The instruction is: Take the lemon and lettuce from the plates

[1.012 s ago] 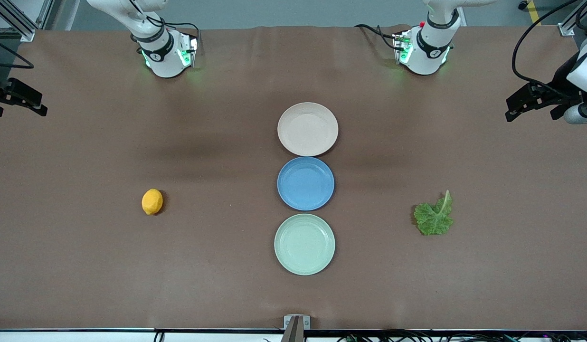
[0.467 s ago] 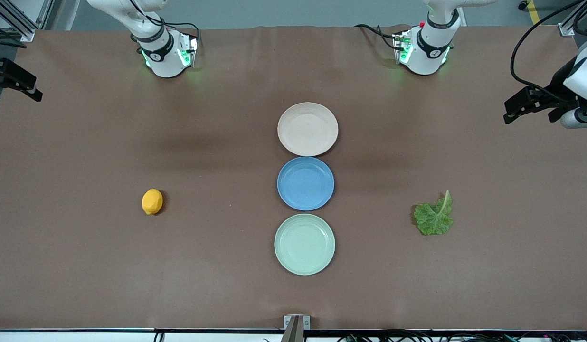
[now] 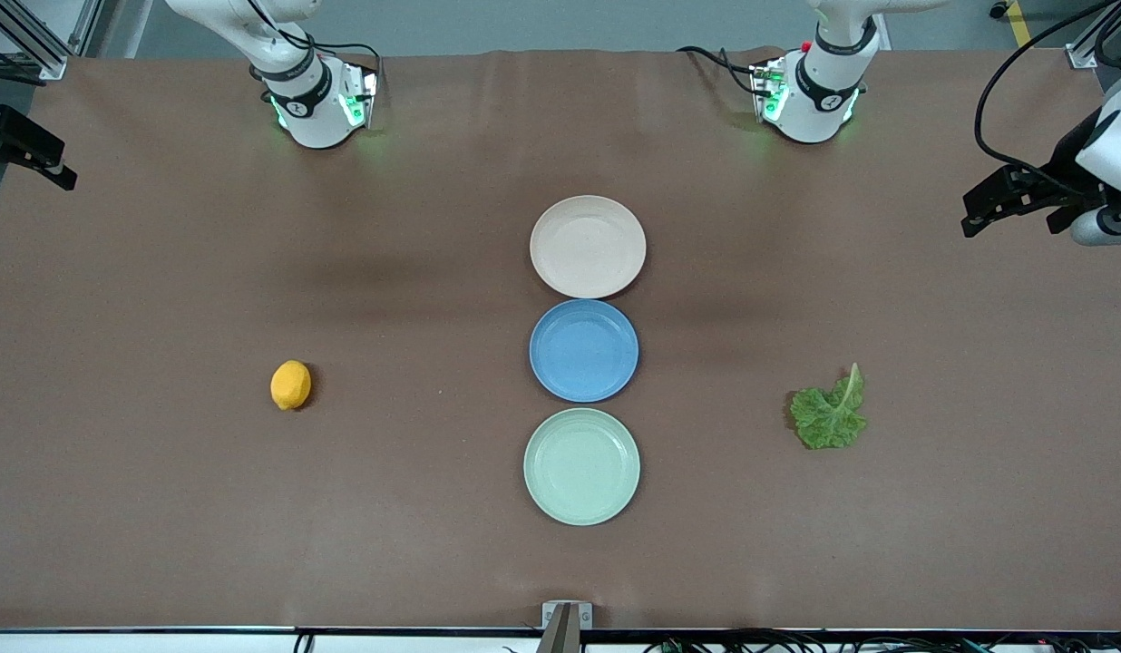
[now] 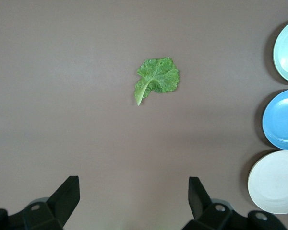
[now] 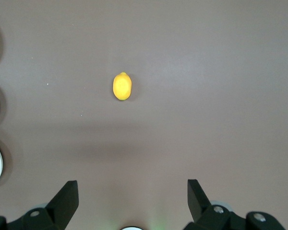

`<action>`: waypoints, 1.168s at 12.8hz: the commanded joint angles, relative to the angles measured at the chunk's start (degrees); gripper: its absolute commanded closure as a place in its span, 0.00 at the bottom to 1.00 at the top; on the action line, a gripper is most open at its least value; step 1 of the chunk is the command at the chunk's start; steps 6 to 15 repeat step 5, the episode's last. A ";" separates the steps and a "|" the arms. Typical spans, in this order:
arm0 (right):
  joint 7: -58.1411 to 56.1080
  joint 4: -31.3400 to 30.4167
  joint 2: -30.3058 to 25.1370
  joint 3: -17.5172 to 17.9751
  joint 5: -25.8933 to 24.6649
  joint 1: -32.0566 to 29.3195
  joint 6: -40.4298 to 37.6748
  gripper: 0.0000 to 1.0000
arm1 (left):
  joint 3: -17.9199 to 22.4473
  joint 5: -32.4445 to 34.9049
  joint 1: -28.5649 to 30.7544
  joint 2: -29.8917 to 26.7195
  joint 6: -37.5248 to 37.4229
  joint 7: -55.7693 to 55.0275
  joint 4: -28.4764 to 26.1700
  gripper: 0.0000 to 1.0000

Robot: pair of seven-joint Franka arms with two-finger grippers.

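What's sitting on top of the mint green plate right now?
Nothing shows on the mint green plate; its whole face is bare. The lemon and lettuce lie on the table. Under the plate is hidden.

Bare table [image 3: 415, 508] surrounds lemon [image 3: 290, 384] and lettuce [image 3: 829, 417].

No text, label, brand, number or sign could be read in any of the views. The robot bases carried only small dark marks that were too small to make out.
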 commanded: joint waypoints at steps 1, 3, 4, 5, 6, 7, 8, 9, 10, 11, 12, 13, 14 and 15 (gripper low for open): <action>-0.50 0.28 -0.47 -0.11 0.54 0.56 -0.54 0.00 | -0.13 1.27 -0.20 0.55 -0.75 0.20 1.37 0.00; -0.50 0.28 -0.47 -0.11 0.63 1.18 -1.94 0.00 | -0.04 1.27 -0.20 0.55 -0.75 0.20 1.37 0.00; -0.50 0.37 -0.47 -0.11 0.71 1.18 -1.60 0.00 | -0.04 1.27 -0.20 0.55 -0.84 0.29 1.37 0.00; -0.41 0.37 -0.47 -0.11 0.71 1.18 -1.33 0.00 | -0.13 1.27 -0.12 0.46 -0.84 0.29 1.37 0.00; -0.41 0.37 -0.47 -0.11 0.71 1.18 -1.33 0.00 | -0.13 1.27 -0.12 0.46 -0.84 0.29 1.37 0.00; -0.41 0.37 -0.47 -0.11 0.71 1.18 -1.33 0.00 | -0.13 1.27 -0.12 0.46 -0.84 0.29 1.37 0.00; -0.41 0.37 -0.47 -0.11 0.71 1.18 -1.33 0.00 | -0.13 1.27 -0.12 0.46 -0.84 0.29 1.37 0.00; -0.41 0.37 -0.47 -0.11 0.71 1.18 -1.33 0.00 | -0.13 1.27 -0.12 0.46 -0.84 0.29 1.37 0.00; -0.41 0.37 -0.47 -0.11 0.71 1.18 -1.33 0.00 | -0.13 1.27 -0.12 0.46 -0.84 0.29 1.37 0.00; -0.41 0.37 -0.47 -0.11 0.71 1.18 -1.33 0.00 | -0.13 1.27 -0.12 0.46 -0.84 0.29 1.37 0.00; -0.41 0.37 -0.47 -0.11 0.71 1.18 -1.33 0.00 | -0.13 1.27 -0.12 0.46 -0.84 0.29 1.37 0.00; -0.41 0.37 -0.47 -0.11 0.71 1.18 -1.33 0.00 | -0.13 1.27 -0.12 0.46 -0.84 0.29 1.37 0.00; -0.41 0.37 -0.47 -0.11 0.71 1.18 -1.33 0.00 | -0.13 1.27 -0.12 0.46 -0.84 0.29 1.37 0.00; -0.41 0.37 -0.47 -0.11 0.71 1.18 -1.33 0.00 | -0.13 1.27 -0.12 0.46 -0.84 0.29 1.37 0.00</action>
